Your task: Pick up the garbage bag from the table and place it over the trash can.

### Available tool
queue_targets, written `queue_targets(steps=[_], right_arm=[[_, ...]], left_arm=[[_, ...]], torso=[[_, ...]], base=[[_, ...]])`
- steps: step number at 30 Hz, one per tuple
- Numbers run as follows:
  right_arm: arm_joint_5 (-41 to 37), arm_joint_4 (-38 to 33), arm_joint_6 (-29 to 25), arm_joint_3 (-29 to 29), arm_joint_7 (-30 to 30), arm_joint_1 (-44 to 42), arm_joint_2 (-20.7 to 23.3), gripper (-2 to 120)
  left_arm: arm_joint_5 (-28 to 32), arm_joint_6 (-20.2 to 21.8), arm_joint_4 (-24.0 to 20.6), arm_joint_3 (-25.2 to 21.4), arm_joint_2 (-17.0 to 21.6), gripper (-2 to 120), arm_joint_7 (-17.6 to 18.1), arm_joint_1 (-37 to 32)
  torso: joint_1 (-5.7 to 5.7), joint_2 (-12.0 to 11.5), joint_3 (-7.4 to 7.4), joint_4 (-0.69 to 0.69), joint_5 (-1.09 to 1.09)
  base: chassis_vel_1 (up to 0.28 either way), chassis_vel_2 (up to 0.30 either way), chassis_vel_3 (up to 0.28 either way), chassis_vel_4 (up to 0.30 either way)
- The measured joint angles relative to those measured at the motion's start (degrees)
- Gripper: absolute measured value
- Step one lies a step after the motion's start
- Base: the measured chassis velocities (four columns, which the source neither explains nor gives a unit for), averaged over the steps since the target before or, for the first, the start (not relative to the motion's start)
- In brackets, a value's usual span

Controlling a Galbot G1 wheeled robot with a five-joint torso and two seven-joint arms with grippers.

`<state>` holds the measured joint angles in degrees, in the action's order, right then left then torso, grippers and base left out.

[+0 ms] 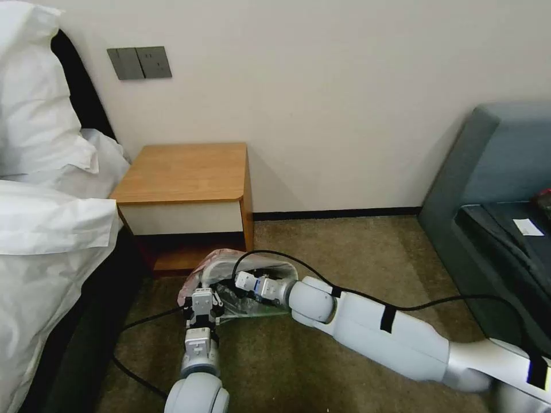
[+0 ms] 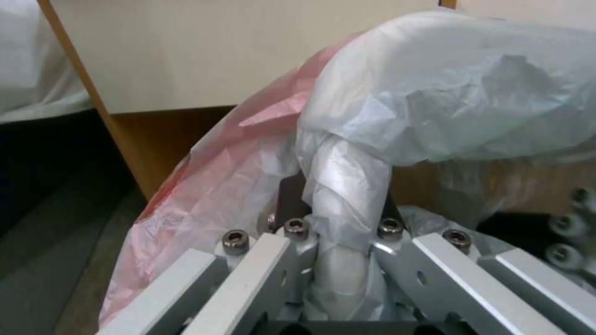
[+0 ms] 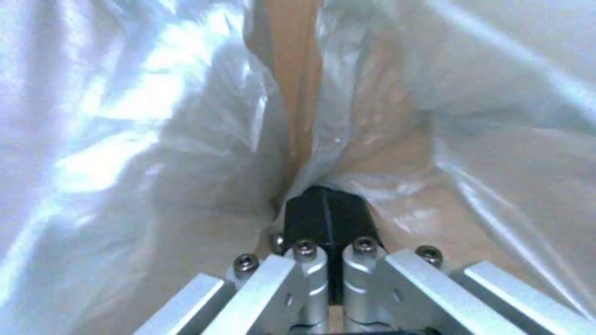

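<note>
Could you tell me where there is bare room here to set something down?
The table top is bare, bordered by the wall and white bedding. Carpet toward the grey sofa is open. It is crowded before the table, where both grippers grip the garbage bag over the trash can.

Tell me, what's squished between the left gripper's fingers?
The left gripper is pinching the trash can's rim, wrapped in the garbage bag's thin plastic. The left wrist view shows the bag-covered rim running straight between the fingers.
</note>
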<state>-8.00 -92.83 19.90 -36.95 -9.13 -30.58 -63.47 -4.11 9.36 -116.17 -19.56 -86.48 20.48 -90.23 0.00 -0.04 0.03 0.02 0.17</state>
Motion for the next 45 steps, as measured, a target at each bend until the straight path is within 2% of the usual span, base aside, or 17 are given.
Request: queue_targets(steps=[10, 11, 12, 14, 15, 17, 18, 20, 21, 28, 36, 39, 40, 43, 44, 45], right_arm=[[-0.12, -10.91, -3.28, 11.77, 0.02, -10.02, 6.24, 0], [-0.12, -14.81, -4.8, 16.06, -0.01, -13.87, 8.55, 0], [-0.12, -14.81, -4.8, 16.06, -0.01, -13.87, 8.55, 0], [-0.07, -19.62, -7.69, 22.31, 0.5, -21.63, 10.79, 0], [-0.07, -19.62, -7.69, 22.31, 0.5, -21.63, 10.79, 0], [0.69, -22.96, -10.81, 27.86, 3.09, -27.54, 10.95, 0], [0.69, -22.96, -10.81, 27.86, 3.09, -27.54, 10.95, 0], [1.26, -25.13, -12.82, 30.74, 6.83, -31.71, 9.98, 0], [1.86, -26.37, -13.96, 31.9, 9.48, -34.44, 8.97, 0], [4.48, -26.98, -18.85, 34.05, 12.24, -40.3, 5.44, 0], [6.16, -25.7, -22.87, 36.36, 11.55, -44.07, 1.07, 27], [6.76, -25.09, -23.81, 36.9, 11.12, -45.06, -0.37, 41], [6.76, -25.09, -23.81, 36.9, 11.12, -45.06, -0.37, 41], [7.63, -23.92, -25.0, 37.17, 10.94, -45.95, -1.67, 57], [7.63, -23.92, -25.0, 37.17, 10.94, -45.95, -1.67, 57], [8.02, -23.38, -25.19, 37.31, 11.14, -46.2, -2.25, 61]], left_arm=[[6.98, 3.68, -1.61, -0.02, 1.97, 4, 1.13, -0.51], [8.71, 4.85, -1.93, -0.04, 2.49, 4, 1.5, -0.71], [8.71, 4.85, -1.93, -0.04, 2.49, 4, 1.5, -0.71], [12.74, 7.78, -2.97, -0.08, 3.47, 4, 2.11, -1.18], [12.74, 7.78, -2.97, -0.08, 3.47, 4, 2.11, -1.18], [17.71, 11.53, -4.49, -0.07, 4.34, 4, 2.53, -1.66], [17.71, 11.53, -4.49, -0.07, 4.34, 4, 2.53, -1.66], [22.18, 14.64, -5.91, -0.19, 4.87, 4, 2.87, -1.89], [25.59, 17.48, -7.11, -0.23, 5.05, 4, 3.13, -1.91], [29.23, 23.12, -8.43, -0.39, 4.85, 4, 3.59, -1.74], [33.18, 26.27, -7.83, -0.7, 5.76, 4, 2.97, -1.01], [33.23, 26.52, -6.5, -0.72, 5.78, 4, 2.39, -0.48], [33.23, 26.52, -6.5, -0.72, 5.78, 4, 2.39, -0.48], [33.2, 26.53, -5.41, -0.6, 5.71, 4, 2.19, -0.13], [33.2, 26.53, -5.41, -0.6, 5.71, 4, 2.19, -0.13], [33.19, 26.5, -5.07, -0.56, 5.68, 4, 2.11, 0.09]], torso=[[0.0, 0.0, 0.0, 0.0, 0.01], [0.0, 0.0, -0.01, 0.01, 0.0], [0.0, 0.0, -0.01, 0.01, 0.0], [0.0, 0.0, -0.01, -0.03, 0.02], [0.0, 0.0, -0.01, -0.03, 0.02], [0.0, 0.0, -0.01, -0.01, -0.02], [0.0, 0.0, -0.01, -0.01, -0.02], [0.0, 0.01, -0.01, 0.0, 0.02], [0.0, 0.0, -0.01, 0.0, 0.0], [0.0, 0.0, -0.01, 0.01, 0.0], [0.0, 0.0, -0.01, 0.0, -0.01], [0.0, 0.01, 0.0, 0.0, -0.01], [0.0, 0.01, 0.0, 0.0, -0.01], [0.0, 0.01, 0.0, 0.0, -0.02], [0.0, 0.01, 0.0, 0.0, -0.02], [0.0, 0.0, 0.0, 0.0, -0.01]], base=[[0.0, 0.0, 0.0, 0.0], [0.0, 0.0, 0.0, 0.0], [0.0, 0.0, 0.0, 0.0], [0.0, 0.0, 0.0, 0.0], [0.0, 0.0, 0.0, 0.0], [0.0, 0.0, 0.0, 0.0], [0.0, 0.0, 0.0, 0.0], [0.0, 0.0, 0.0, 0.0], [0.0, 0.0, 0.0, 0.0], [0.0, 0.0, 0.0, 0.0], [0.0, 0.0, 0.0, 0.0], [0.0, 0.0, 0.0, 0.0], [0.0, 0.0, 0.0, 0.0], [0.0, 0.0, 0.0, 0.0], [0.0, 0.0, 0.0, 0.0], [0.0, 0.0, 0.0, 0.0]])
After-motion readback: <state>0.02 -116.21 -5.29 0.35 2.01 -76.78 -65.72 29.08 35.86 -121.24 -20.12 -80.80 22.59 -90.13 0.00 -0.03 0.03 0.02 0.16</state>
